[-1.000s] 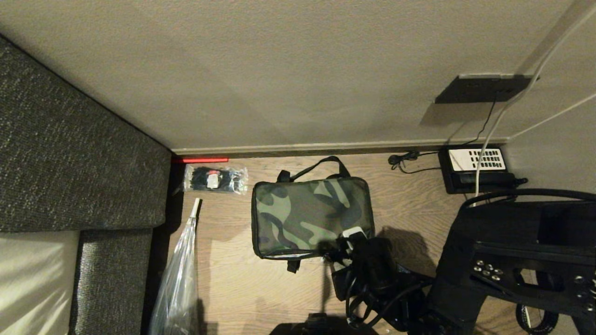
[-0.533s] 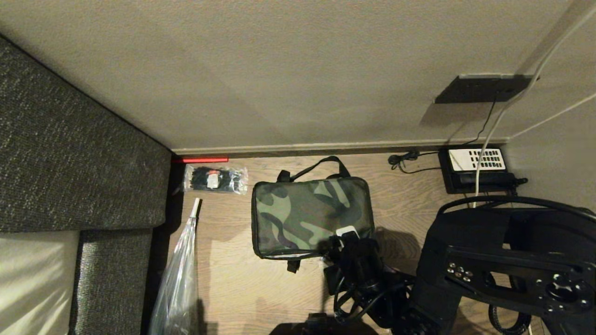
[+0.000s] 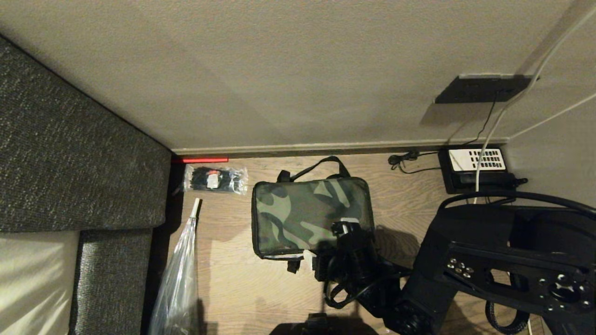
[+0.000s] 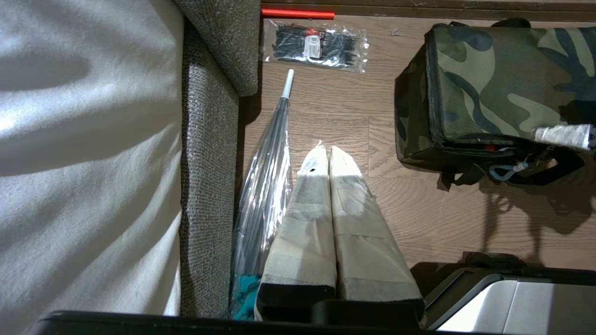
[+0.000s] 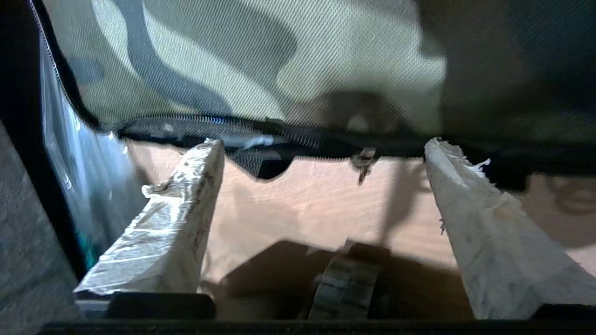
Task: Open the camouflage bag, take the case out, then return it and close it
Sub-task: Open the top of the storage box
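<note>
Camouflage bag (image 3: 312, 216) sits partly unzipped, lid down, on the wood floor at centre frame, handle toward the wall. Right gripper (image 5: 321, 149) hangs at its near edge, lower centre, fingers (image 5: 179, 223) spread wide and holding nothing, tips beside the zipper (image 5: 195, 122). Left gripper (image 4: 324, 151), fingers pressed together, hovers beside the grey sofa (image 4: 209, 139).

The case is out of sight. The right arm (image 3: 489, 260) covers the camouflage bag's (image 3: 302, 209) near right corner (zipper pull blurred in the right wrist view). The umbrella (image 3: 179, 279) runs past the picture's lower edge.
</note>
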